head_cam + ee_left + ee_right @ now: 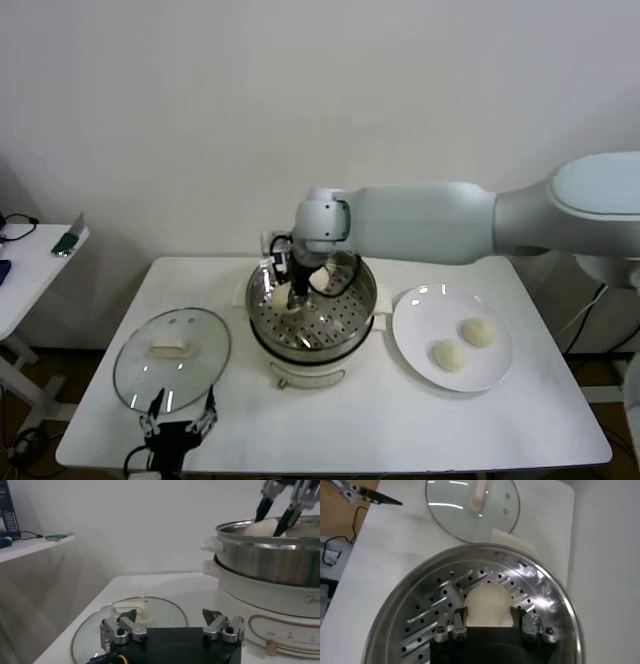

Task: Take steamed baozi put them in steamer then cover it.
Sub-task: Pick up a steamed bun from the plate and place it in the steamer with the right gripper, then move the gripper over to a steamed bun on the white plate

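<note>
The steamer [355, 312] [270, 555] stands mid-table, a steel pot on a white base. My right gripper [296, 298] [488, 611] reaches down into it. Its fingers open on both sides of one cream steamed baozi [488, 600], which rests on the perforated tray [435, 605]. Two more baozi [449, 354] [478, 332] lie on the white plate [430, 308] to the right. The glass cover [140, 368] [97, 630] [465, 510] lies flat on the table left of the steamer. My left gripper [183, 405] [169, 614] hovers open at the cover's near edge, holding nothing.
A white side table [35, 262] with small devices stands at the far left. The table's front edge [330, 462] runs just past the left gripper. A white wall rises behind the table.
</note>
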### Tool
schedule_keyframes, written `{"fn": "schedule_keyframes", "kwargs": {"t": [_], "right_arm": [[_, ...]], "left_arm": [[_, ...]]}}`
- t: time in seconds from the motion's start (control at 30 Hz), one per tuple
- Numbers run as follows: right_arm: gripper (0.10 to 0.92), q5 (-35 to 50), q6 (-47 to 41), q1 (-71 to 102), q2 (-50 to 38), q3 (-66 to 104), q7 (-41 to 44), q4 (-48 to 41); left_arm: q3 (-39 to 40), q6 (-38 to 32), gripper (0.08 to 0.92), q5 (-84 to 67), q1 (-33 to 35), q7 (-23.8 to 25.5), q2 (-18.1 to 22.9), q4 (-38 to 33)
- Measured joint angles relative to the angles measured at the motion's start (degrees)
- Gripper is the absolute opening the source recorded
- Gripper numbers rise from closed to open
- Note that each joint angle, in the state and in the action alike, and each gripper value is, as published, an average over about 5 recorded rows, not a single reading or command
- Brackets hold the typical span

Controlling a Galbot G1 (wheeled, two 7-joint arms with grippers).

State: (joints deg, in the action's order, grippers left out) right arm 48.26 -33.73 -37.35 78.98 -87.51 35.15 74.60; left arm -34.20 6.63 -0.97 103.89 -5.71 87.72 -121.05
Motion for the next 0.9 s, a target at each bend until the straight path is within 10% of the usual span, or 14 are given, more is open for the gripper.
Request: {"fn": "schedule_keyframes", "kwargs": {"t": [0.27,0.9], "right_arm": [[0.812,-2.0,1.0,2.0,-0.1,1.2,-0.1,-1.7],[0.823,-4.6,15.4,-15.1,-21.1,-11.5,17.6,4.9]], "left_arm": [[-0.1,-0.2,0.823,0.0,0.0,-0.2,0.3,0.2],[0.4,0.3,0.823,0.6,-0.8,0.0,0.8,0.2]]}}
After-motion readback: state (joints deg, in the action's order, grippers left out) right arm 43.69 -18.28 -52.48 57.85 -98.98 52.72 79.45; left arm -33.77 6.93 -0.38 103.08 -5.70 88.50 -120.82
